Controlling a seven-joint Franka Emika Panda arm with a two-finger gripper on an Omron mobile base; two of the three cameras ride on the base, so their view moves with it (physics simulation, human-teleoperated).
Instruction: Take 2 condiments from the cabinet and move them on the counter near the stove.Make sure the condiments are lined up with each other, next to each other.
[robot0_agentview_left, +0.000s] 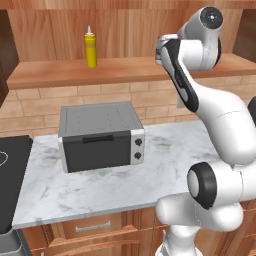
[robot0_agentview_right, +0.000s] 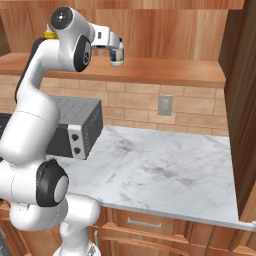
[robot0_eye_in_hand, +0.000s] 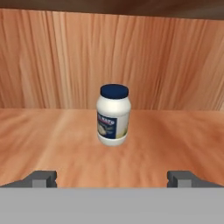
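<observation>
The short white jar with dark blue lid (robot0_eye_in_hand: 113, 114) stands upright on the cabinet's shelf board (robot0_eye_in_hand: 52, 140), centred ahead of my open gripper (robot0_eye_in_hand: 111, 179). A stretch of bare shelf lies between the jar and the fingertips (robot0_eye_in_hand: 43, 178). From the right base view the gripper (robot0_agentview_right: 113, 44) is raised to shelf height, right beside the jar (robot0_agentview_right: 117, 54). The tall yellow squeeze bottle (robot0_agentview_left: 90, 47) stands further left on the same shelf (robot0_agentview_left: 100, 72), apart from the gripper. Below lie the marble counter (robot0_agentview_left: 100, 187) and the black stove (robot0_agentview_left: 11, 170) at far left.
A grey toaster oven (robot0_agentview_left: 100, 136) sits on the counter below the shelf, beside the stove. A wall outlet (robot0_agentview_right: 165, 105) is set in the brick backsplash. A tall dark wooden panel (robot0_agentview_right: 242, 100) closes off the counter's right end. Wooden drawers (robot0_agentview_right: 150, 225) run under the slab.
</observation>
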